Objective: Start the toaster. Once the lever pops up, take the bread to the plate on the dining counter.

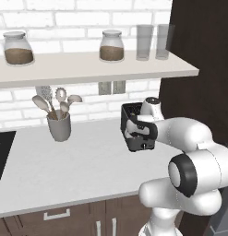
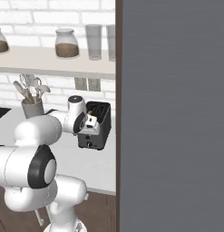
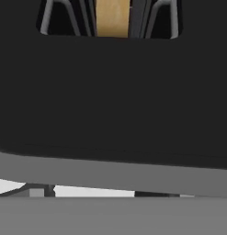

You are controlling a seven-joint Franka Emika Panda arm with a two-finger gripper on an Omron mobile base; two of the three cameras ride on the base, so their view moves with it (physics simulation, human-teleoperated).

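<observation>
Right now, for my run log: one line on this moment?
phase: reaching toaster | gripper: open, empty | bread: in slot

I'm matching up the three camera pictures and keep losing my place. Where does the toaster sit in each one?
Left base view: toaster right of centre on the white counter, partly behind the robot's wrist.
Right base view: toaster just left of centre, beside the grey panel.
Hand view: toaster close up, its dark body across the picture, bread in a slot at top.
Shared landmark in the two base views: the utensil cup.
</observation>
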